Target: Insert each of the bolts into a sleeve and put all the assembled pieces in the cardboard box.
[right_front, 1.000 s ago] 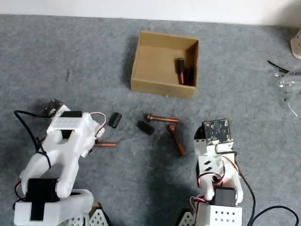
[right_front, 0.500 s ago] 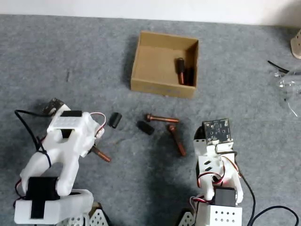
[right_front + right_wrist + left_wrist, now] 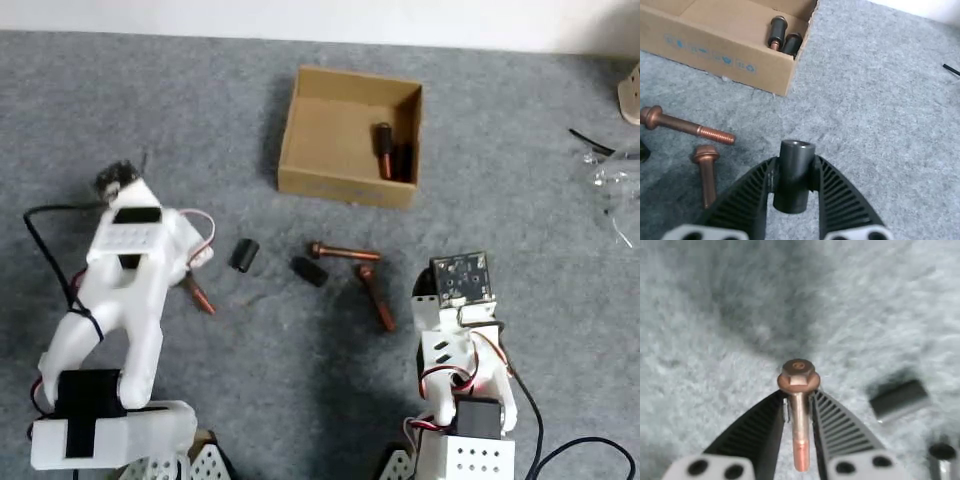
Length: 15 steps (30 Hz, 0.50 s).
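My left gripper (image 3: 799,396) is shut on a copper bolt (image 3: 798,410), held by its shank with the hex head out past the fingertips. From above, that bolt (image 3: 198,295) hangs off the left arm, left of a loose black sleeve (image 3: 244,255). A second sleeve (image 3: 309,271) and two loose bolts (image 3: 343,251) (image 3: 377,296) lie mid-table. My right gripper (image 3: 792,167) is shut on an upright black sleeve (image 3: 792,175). The cardboard box (image 3: 340,188) holds two assembled pieces in its right corner.
A clear plastic item with a black cable (image 3: 605,170) lies at the right edge, and a beige object (image 3: 630,95) sits above it. Grey carpet covers the table. The right arm (image 3: 460,300) stands near the front, right of the loose bolts.
The left arm has lifted and moved slightly away from its base with the bolt. The bolt turned from lying level toward the right to slanting down. The right arm has kept still.
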### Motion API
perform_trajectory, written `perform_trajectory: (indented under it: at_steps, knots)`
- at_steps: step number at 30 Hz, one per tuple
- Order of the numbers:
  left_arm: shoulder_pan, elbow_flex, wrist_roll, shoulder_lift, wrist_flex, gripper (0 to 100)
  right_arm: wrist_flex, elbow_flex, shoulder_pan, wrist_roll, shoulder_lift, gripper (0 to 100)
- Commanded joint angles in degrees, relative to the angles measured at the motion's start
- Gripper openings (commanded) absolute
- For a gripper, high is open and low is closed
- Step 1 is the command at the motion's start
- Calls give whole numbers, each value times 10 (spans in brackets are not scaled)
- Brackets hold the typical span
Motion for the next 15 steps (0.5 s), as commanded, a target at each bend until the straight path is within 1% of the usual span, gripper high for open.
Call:
perform_trajectory:
  at_steps: [1,7,11,13,15]
  knots:
    - [-4,-131,-61,-9,71,6,-26,65,7,6,-8,5]
    - [-2,-314,-151,-9,179,6,-26,65,7,6,-8,5]
    - [-4,-444,-248,-9,195,6,-26,65,7,6,-8,5]
    - [-3,-507,-273,-9,195,6,-26,65,7,6,-8,5]
    - [-3,-566,-275,-9,200,6,-26,65,7,6,-8,5]
